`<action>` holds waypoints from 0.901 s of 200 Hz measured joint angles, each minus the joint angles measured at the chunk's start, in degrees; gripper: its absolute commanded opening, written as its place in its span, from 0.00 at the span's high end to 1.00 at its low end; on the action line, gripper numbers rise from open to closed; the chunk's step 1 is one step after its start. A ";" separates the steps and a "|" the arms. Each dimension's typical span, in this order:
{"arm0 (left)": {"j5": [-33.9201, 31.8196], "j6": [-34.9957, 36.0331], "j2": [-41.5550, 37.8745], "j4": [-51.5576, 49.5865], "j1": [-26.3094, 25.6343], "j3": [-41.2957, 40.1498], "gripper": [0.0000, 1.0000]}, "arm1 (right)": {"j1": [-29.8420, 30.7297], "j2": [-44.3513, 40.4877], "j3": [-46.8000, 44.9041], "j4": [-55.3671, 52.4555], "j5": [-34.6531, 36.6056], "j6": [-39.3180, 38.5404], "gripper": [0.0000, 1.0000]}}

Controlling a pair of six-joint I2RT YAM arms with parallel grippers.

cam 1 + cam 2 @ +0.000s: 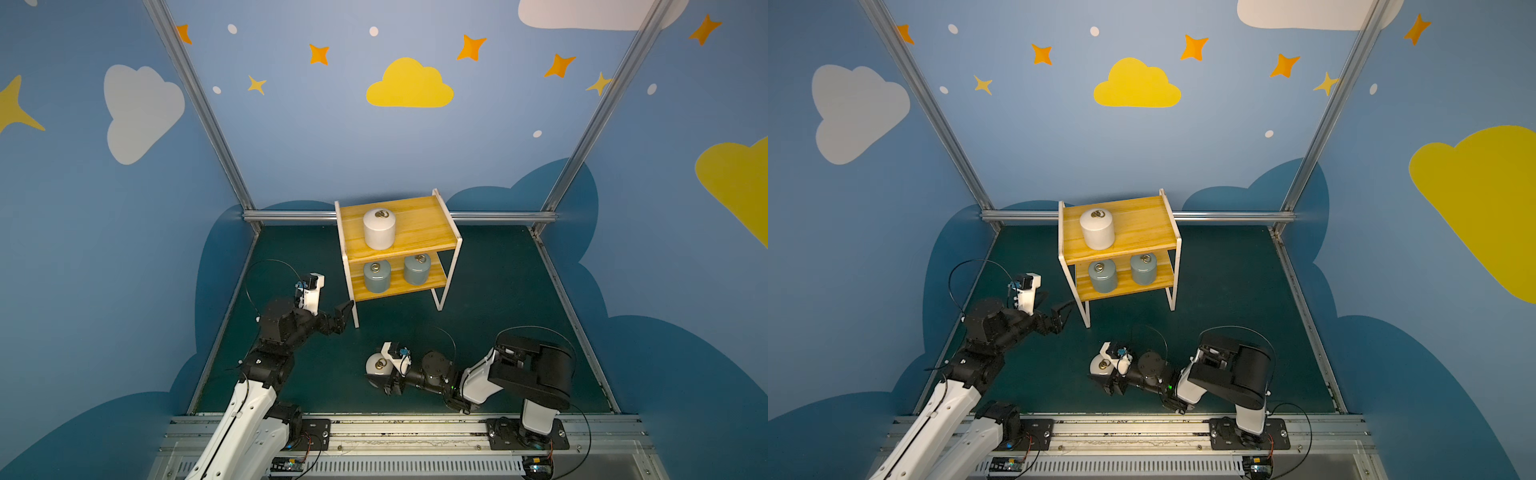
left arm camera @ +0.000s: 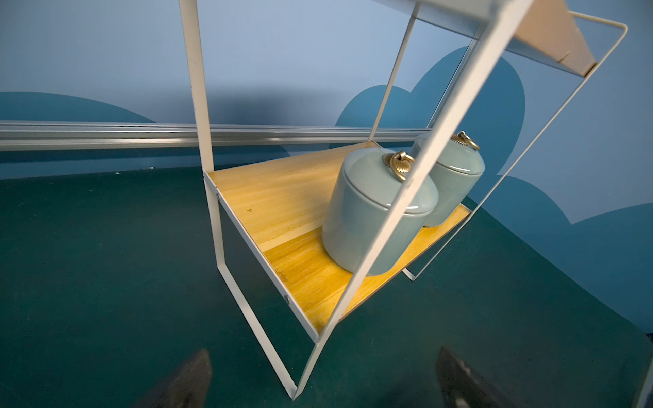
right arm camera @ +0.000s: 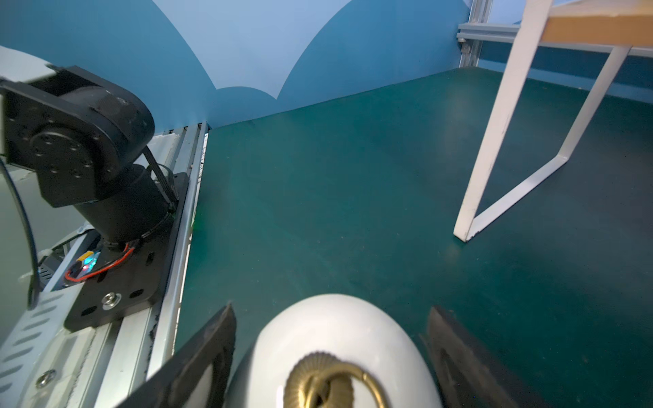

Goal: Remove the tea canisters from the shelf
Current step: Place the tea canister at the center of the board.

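Note:
The shelf (image 1: 419, 226) (image 1: 1142, 228) stands at the back middle of the green table. A white tea canister (image 1: 379, 228) (image 1: 1097, 228) sits on its top board. Two grey-blue canisters (image 1: 377, 277) (image 1: 417, 270) (image 2: 371, 215) (image 2: 456, 180) sit on the lower board. Another white canister (image 1: 376, 368) (image 1: 1100, 365) (image 3: 335, 335) stands on the table near the front. My right gripper (image 1: 373, 374) (image 3: 331, 308) is round it, closed, with a finger against each side. My left gripper (image 1: 343, 318) (image 2: 322, 353) is open and empty by the shelf's front left leg (image 2: 293, 385).
Blue walls with aluminium posts close in the table on three sides. A metal rail (image 1: 415, 432) carrying both arm bases runs along the front edge. The shelf's thin white legs (image 3: 494, 141) stand on the mat just beyond the right gripper.

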 measured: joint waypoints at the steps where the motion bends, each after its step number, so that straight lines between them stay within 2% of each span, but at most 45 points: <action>1: 0.00 0.02 0.00 -0.02 0.00 0.00 0.00 | 0.00 -0.13 0.00 -0.07 -0.02 -0.02 0.13; 81: -0.68 0.83 -1.33 -1.70 0.00 0.02 0.00 | 0.02 -8.26 -0.17 -6.29 -1.01 -0.28 0.11; 132: -1.66 1.88 -2.91 -5.40 0.00 2.80 0.00 | -1.16 -19.54 -0.17 -16.70 -1.79 -0.81 0.11; 180: -1.84 2.25 -3.93 -9.90 0.00 10.93 0.00 | -4.39 -33.68 0.13 -32.09 -1.20 -1.33 0.11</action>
